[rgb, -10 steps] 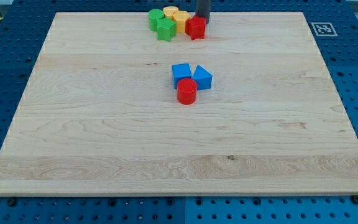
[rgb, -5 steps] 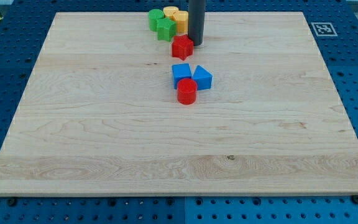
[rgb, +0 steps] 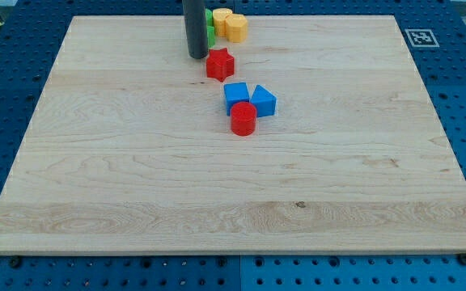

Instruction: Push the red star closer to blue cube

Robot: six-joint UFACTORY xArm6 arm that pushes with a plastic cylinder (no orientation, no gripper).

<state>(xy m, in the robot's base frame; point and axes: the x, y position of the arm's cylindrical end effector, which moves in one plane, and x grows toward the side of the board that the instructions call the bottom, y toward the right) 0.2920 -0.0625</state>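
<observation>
The red star (rgb: 219,64) lies on the wooden board, up and to the left of the blue cube (rgb: 235,96), with a small gap between them. My tip (rgb: 197,56) stands just left of the red star, close to it, slightly higher in the view. A blue triangular block (rgb: 263,101) touches the cube's right side. A red cylinder (rgb: 243,119) sits right below the cube.
Two yellow blocks (rgb: 230,23) sit at the board's top edge. Green blocks (rgb: 209,26) are beside them, mostly hidden behind my rod. A marker tag (rgb: 418,37) is on the blue pegboard at the view's top right.
My rod moved left, from right of the star to its left side. The red star slid down and left, away from the yellow and green blocks.
</observation>
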